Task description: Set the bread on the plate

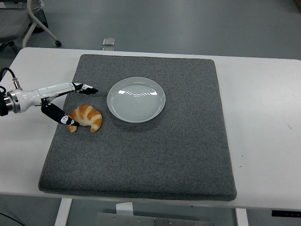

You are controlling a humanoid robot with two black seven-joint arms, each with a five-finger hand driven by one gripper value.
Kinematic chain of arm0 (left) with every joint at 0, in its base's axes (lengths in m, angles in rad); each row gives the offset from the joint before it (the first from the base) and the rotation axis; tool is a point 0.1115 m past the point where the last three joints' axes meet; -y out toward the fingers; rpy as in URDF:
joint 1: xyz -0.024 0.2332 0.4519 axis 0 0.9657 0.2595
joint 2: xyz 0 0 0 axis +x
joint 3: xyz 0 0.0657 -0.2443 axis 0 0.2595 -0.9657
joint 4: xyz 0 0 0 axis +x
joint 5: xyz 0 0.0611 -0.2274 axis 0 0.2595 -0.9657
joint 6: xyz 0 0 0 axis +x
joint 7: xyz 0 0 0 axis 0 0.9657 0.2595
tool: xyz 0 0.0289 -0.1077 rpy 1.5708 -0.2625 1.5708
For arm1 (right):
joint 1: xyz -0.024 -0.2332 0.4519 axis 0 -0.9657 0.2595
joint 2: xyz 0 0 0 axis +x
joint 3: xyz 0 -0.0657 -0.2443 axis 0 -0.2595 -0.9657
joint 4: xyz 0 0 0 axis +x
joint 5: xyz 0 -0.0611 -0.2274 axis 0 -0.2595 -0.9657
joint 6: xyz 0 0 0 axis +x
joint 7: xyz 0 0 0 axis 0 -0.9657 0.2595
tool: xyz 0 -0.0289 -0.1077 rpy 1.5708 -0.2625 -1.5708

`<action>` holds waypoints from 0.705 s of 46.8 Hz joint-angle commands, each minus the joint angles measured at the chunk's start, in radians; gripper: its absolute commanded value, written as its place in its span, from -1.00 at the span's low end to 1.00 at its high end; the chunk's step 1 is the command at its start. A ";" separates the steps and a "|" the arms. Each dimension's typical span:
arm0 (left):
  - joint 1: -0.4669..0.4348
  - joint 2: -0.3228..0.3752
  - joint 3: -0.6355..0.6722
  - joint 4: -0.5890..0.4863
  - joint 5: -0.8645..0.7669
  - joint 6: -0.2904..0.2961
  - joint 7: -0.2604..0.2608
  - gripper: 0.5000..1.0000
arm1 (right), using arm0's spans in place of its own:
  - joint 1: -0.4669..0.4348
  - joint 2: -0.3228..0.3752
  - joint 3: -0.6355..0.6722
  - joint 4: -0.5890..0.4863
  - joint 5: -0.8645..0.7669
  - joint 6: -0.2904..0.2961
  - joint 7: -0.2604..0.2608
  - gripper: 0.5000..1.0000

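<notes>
Flanking bread (pixel 86 117), plate (pixel 136 99) rightward

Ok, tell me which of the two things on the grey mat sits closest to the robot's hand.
The croissant. The left hand is spread around its left end, thumb at its edge, while the empty white plate lies farther right, untouched.

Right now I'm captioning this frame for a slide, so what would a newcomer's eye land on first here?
Probably the golden croissant on the left part of the grey mat, the only warm colour in view. Next, the left hand reaching in from the left edge, fingers spread around the croissant, thumb at its near-left end, not yet closed. Just right of it sits the empty white plate.
</notes>
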 commanded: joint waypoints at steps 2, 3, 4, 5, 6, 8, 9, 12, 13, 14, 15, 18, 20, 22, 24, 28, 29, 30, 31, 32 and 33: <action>0.034 -0.031 0.003 0.026 0.006 0.045 -0.020 0.95 | 0.000 0.000 0.002 0.000 0.000 0.000 -0.001 0.72; 0.038 -0.038 0.003 0.030 0.006 0.057 -0.023 0.95 | 0.000 0.000 0.002 0.000 -0.001 0.000 -0.001 0.72; 0.044 -0.044 0.003 0.037 0.006 0.066 -0.026 0.95 | 0.000 0.000 0.002 0.000 0.000 0.000 0.001 0.72; 0.049 -0.051 0.003 0.041 0.006 0.077 -0.029 0.95 | 0.000 0.000 0.002 0.000 -0.001 0.000 -0.001 0.72; 0.054 -0.058 0.003 0.046 0.006 0.085 -0.033 0.95 | 0.000 0.000 0.002 0.000 -0.001 0.000 0.001 0.72; 0.063 -0.069 0.003 0.052 0.006 0.097 -0.038 0.94 | 0.000 0.000 0.002 0.000 0.000 0.000 -0.001 0.72; 0.067 -0.074 0.003 0.055 0.006 0.102 -0.041 0.94 | 0.000 0.000 0.002 0.000 0.000 0.000 -0.001 0.72; 0.075 -0.080 0.000 0.057 0.004 0.106 -0.041 0.93 | 0.000 0.000 0.002 0.000 0.000 0.000 -0.001 0.72; 0.078 -0.080 0.000 0.058 0.004 0.106 -0.043 0.93 | 0.000 0.000 0.002 0.000 -0.001 0.000 -0.001 0.72; 0.078 -0.081 -0.002 0.058 0.004 0.106 -0.041 0.93 | 0.000 0.000 0.002 0.000 -0.001 0.000 0.001 0.72; 0.078 -0.081 -0.002 0.058 0.004 0.106 -0.043 0.93 | 0.000 0.000 0.000 0.000 -0.001 -0.001 -0.001 0.72; 0.084 -0.083 -0.004 0.060 0.003 0.106 -0.043 0.92 | 0.000 0.000 0.002 -0.001 0.000 0.000 -0.001 0.72; 0.089 -0.087 -0.005 0.064 0.003 0.109 -0.043 0.90 | 0.000 0.000 0.000 -0.002 0.000 -0.001 -0.001 0.72; 0.094 -0.092 -0.005 0.072 0.003 0.109 -0.043 0.89 | 0.000 0.000 0.002 -0.002 0.000 -0.001 0.001 0.72; 0.094 -0.094 -0.007 0.078 0.003 0.109 -0.043 0.84 | 0.000 0.000 0.000 -0.002 0.000 -0.001 0.001 0.72; 0.095 -0.094 -0.004 0.080 0.004 0.111 -0.043 0.52 | 0.000 0.000 0.002 -0.002 0.000 -0.001 -0.001 0.72; 0.095 -0.094 -0.002 0.081 0.004 0.111 -0.043 0.33 | 0.000 0.000 0.002 -0.002 0.000 -0.001 -0.001 0.72; 0.095 -0.094 -0.001 0.081 0.006 0.111 -0.043 0.13 | 0.000 0.000 0.002 -0.002 0.000 -0.001 -0.001 0.72; 0.095 -0.092 0.001 0.081 0.006 0.111 -0.043 -0.03 | 0.000 0.000 0.002 -0.002 0.000 -0.001 -0.001 0.72; 0.095 -0.092 0.001 0.080 0.006 0.111 -0.043 -0.20 | 0.000 0.000 0.002 -0.002 0.000 -0.001 -0.001 0.72; 0.095 -0.092 0.003 0.080 0.006 0.111 -0.043 -0.42 | 0.000 0.000 0.000 -0.002 -0.001 -0.001 -0.001 0.72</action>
